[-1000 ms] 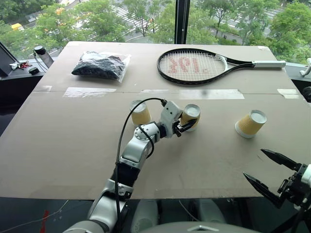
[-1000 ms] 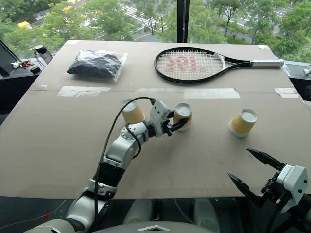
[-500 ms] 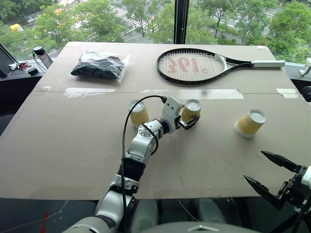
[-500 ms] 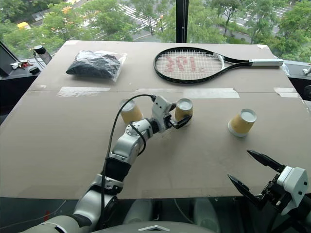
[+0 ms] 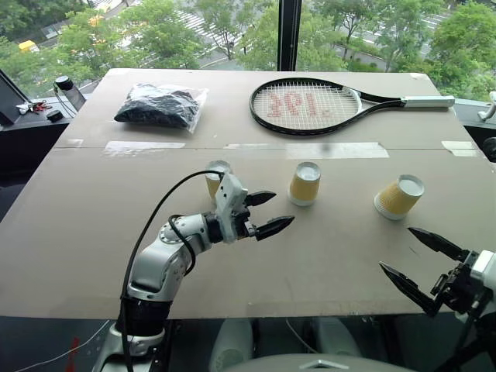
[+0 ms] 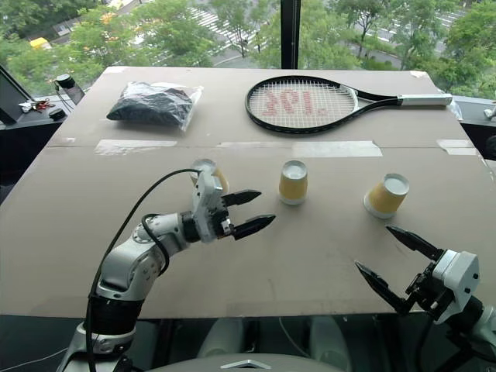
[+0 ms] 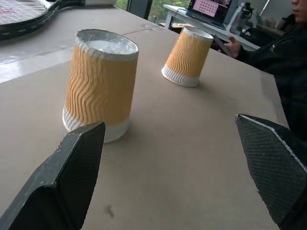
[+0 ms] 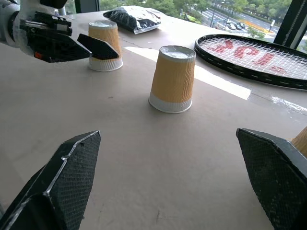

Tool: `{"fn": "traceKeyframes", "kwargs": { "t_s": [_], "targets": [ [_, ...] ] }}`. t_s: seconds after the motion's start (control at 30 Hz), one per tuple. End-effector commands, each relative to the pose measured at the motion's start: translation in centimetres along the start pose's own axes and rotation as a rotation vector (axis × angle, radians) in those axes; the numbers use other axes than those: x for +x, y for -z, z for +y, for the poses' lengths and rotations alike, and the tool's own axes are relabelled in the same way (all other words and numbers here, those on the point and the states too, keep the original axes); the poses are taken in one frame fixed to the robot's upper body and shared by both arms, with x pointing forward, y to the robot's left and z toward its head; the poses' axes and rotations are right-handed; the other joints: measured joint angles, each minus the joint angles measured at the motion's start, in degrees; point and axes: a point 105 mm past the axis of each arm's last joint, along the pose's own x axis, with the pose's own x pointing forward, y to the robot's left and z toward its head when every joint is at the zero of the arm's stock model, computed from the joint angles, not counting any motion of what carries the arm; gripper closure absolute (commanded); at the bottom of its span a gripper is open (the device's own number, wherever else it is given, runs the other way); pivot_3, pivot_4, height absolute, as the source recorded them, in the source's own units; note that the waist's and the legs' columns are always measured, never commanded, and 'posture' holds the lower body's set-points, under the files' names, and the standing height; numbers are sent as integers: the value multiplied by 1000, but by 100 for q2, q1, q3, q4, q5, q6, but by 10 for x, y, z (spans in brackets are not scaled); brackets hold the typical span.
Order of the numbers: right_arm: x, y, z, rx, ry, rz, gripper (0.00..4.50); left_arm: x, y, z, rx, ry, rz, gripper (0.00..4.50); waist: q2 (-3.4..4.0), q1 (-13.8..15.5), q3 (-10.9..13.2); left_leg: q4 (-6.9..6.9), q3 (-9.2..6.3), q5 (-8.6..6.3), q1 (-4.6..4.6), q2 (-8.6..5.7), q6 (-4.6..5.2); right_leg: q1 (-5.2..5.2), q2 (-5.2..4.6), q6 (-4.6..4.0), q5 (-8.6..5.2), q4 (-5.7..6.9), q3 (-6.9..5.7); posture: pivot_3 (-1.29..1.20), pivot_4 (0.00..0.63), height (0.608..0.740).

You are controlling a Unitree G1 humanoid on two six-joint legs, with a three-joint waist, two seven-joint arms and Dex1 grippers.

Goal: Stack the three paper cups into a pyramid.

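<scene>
Since the earlier frames the left gripper (image 5: 265, 211) has let go of the middle cup (image 5: 304, 183) and drawn back from it toward the near edge; its jaws now stand wide open and empty, apart from that cup, which stands alone, upside down.

The desk (image 5: 101, 232) is a broad brown board with strips of clear tape across it. Taking the middle cup as the landmark: the tennis racket (image 5: 307, 105) lies well beyond it, toward the window, its handle running off to the right. The clear bag of dark stuff (image 5: 161, 105) lies far beyond it and to the left, level with the racket.

The three paper cups sit in a loose row, all upside down. The left cup (image 5: 215, 176) is to the landmark's left, partly hidden behind the left gripper's white body, so whether the gripper touches it is hard to say. The right cup (image 5: 400, 196) is well to the landmark's right and appears to lean, its base tipped up toward the right. None rests on another, so the pyramid is not yet built.

The right gripper (image 5: 420, 262) hovers at the near desk edge, nearer and to the right of the landmark, jaws spread wide and holding nothing.
</scene>
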Motion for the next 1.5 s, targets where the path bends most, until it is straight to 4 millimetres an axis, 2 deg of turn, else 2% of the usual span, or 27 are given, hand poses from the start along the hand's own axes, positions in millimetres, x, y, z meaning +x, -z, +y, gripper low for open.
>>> {"fn": "traceKeyframes", "kwargs": {
  "t_s": [0.03,0.13,0.3,0.4,0.5,0.67,0.97,1.07,1.17,1.2,1.33,1.5],
  "targets": [
    [1,-4,0,2,-28,-15,0,-22,-14,-5,36,-43,-48,62,2,12,0,0,-1,0,0,0,0,1,-1,0,0,0,0,0,150,740],
    [4,-2,-1,11,-45,-20,0,-55,-5,14,46,-255,-51,62,8,-22,-3,-3,-1,-1,6,-1,1,3,-2,-1,-1,-2,4,0,150,740],
    [9,-1,-2,18,-56,-30,0,-98,3,51,94,-542,-52,62,8,16,-2,-3,-6,-2,7,-2,3,4,-2,-1,-1,-1,-2,0,150,740],
    [10,-1,-1,21,-60,-35,0,-109,-5,72,152,-581,-34,62,4,19,-3,0,-7,-2,7,-5,5,4,0,-1,0,-2,-4,0,150,740],
    [11,-1,-1,20,-58,-37,0,-104,-15,85,187,-556,-18,62,2,28,-4,2,-10,-2,5,-7,5,5,0,-1,0,-1,-15,0,150,740],
    [10,-1,1,19,-46,-38,0,-92,-18,96,190,-484,4,62,2,-10,-4,1,3,-2,6,-8,4,5,0,2,1,-3,-12,0,150,740],
    [8,-2,8,20,-13,-43,0,-75,-11,109,189,-405,27,62,2,5,-4,-5,3,-1,2,-6,3,-4,5,2,0,0,-13,0,150,740],
    [8,-3,9,20,0,-45,0,-67,-8,111,195,-367,28,935,2,-2,-4,-2,4,-2,0,-9,3,-3,4,3,1,0,-12,0,150,740],
    [7,-3,11,21,6,-43,0,-61,-7,111,206,-328,30,2266,2,-5,-4,-2,4,-1,-1,-9,3,-3,5,3,1,0,-12,0,150,740],
    [6,-3,12,21,10,-42,0,-59,-7,111,207,-313,29,2516,2,-5,-4,-2,3,-1,0,-9,3,-3,5,3,1,0,-12,0,150,740],
    [4,-3,13,22,22,-39,0,-51,-11,110,203,-256,26,2516,2,-2,-4,-2,2,-1,0,-9,3,-4,7,3,1,0,-13,0,150,740],
    [3,-4,14,22,33,-36,0,-29,-18,96,197,-137,19,2516,2,-5,-4,0,4,-1,-2,-9,3,-4,6,4,1,0,-12,0,150,740]
  ]
}}
